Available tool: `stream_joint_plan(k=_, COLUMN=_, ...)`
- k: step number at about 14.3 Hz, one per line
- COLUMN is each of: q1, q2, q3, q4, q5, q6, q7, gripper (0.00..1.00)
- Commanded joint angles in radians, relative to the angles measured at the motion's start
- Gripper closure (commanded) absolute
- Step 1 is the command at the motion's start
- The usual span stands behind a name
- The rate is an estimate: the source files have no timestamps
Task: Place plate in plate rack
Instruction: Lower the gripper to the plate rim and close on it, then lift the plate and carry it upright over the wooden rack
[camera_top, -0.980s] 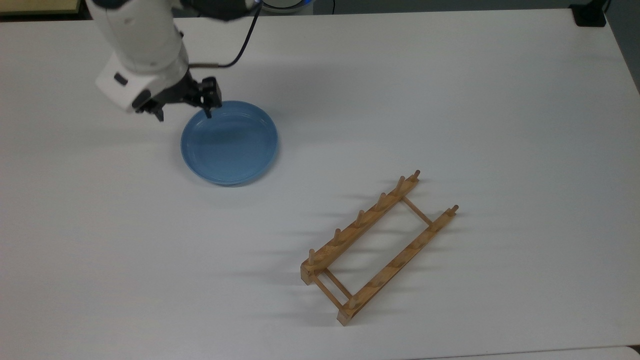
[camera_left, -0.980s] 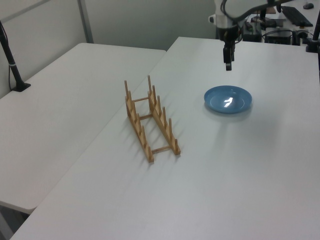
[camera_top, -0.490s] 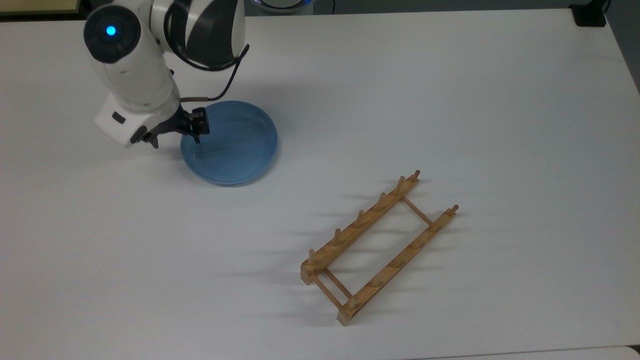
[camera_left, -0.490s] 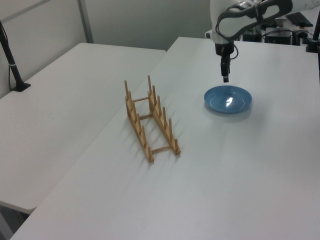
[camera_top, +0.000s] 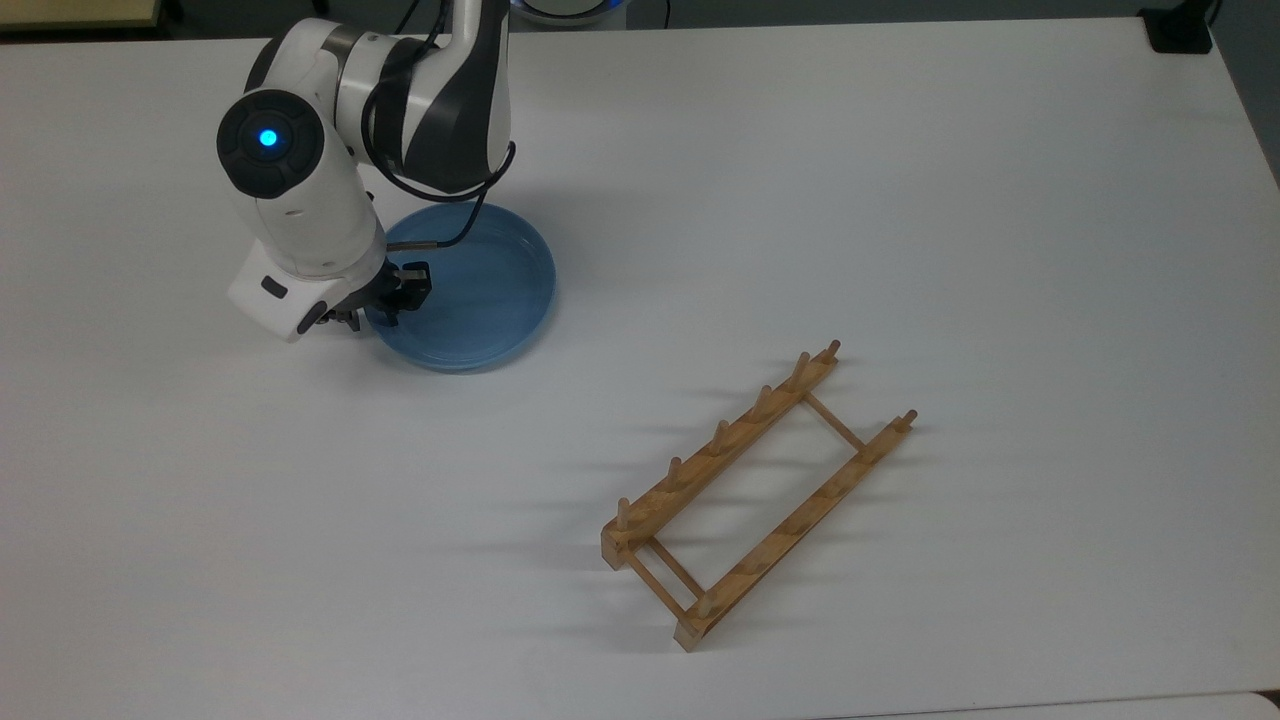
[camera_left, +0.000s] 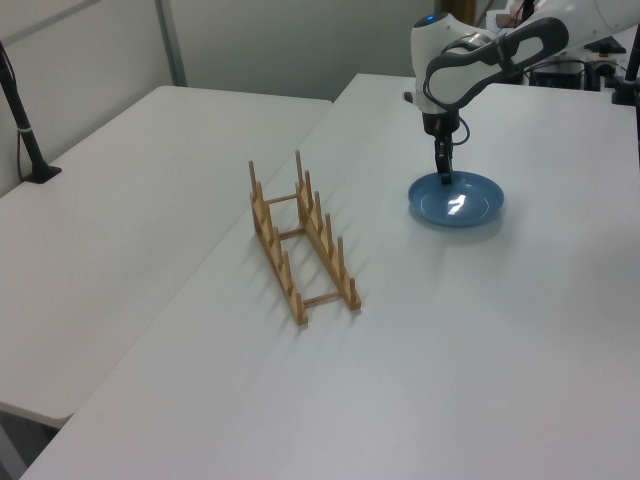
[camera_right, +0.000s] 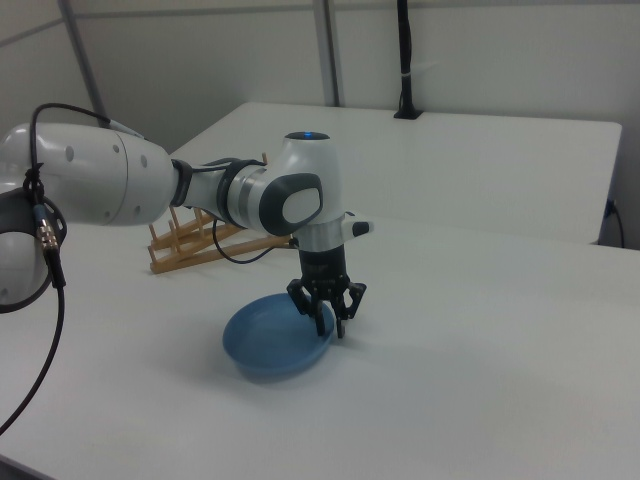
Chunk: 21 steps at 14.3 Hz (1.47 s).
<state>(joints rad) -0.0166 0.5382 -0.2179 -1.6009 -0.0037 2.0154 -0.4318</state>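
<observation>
The light-blue plate (camera_top: 475, 290) (camera_left: 458, 200) (camera_right: 268, 340) lies flat on the white table, right side up. My gripper (camera_top: 387, 303) (camera_left: 443, 176) (camera_right: 331, 322) points straight down at the plate's rim, on the top view's left side of the plate. It is open, with one finger inside the rim and one outside, low over the table. The light-wood plate rack (camera_top: 757, 493) (camera_left: 300, 240) (camera_right: 195, 243) stands with nothing in it, well apart from the plate toward the top view's lower right.
A black clamp (camera_top: 1180, 28) sits at the table's far corner on the top view's right. A black post (camera_left: 24, 120) stands on a second table on the left view's left. The arm's cable (camera_top: 430, 243) hangs over the plate.
The gripper has travelled along the plate's rim toward the top view's bottom and dropped down to straddle the rim. Plate and rack have not moved.
</observation>
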Motion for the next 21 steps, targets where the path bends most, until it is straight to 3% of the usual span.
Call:
stream_joint_plan(k=1, q1=0.01, q2=-0.006, q3=-0.006, q4=-0.011, q5=-0.002, q6=0.023, q7=-0.044, gripper=0.9)
stream_joint_plan(k=3, q1=0.01, q2=-0.009, q3=-0.006, q4=-0.011, q5=-0.002, q6=0.022, q7=-0.047, gripper=1.0)
stream_joint_plan(k=9, q1=0.009, q2=-0.046, q3=-0.008, q4=-0.001, q5=0.005, q6=0.011, q7=-0.084, gripper=1.0)
stream_joint_plan(k=14, q1=0.018, q2=-0.194, q3=-0.012, q4=0.015, q5=0.013, q6=0.014, q7=-0.088, gripper=1.0)
stream_joint_plan(k=17, q1=0.084, q2=-0.244, q3=-0.02, q4=0.053, q5=-0.03, q6=0.023, q7=-0.087, gripper=1.0)
stream_joint_plan(k=19, q1=0.157, q2=-0.251, q3=-0.023, q4=0.151, q5=-0.151, q6=0.026, q7=-0.09, gripper=1.0)
stream_joint_plan(k=21, q1=0.213, q2=-0.26, q3=-0.031, q4=0.208, q5=-0.203, q6=0.087, q7=-0.082, gripper=1.0)
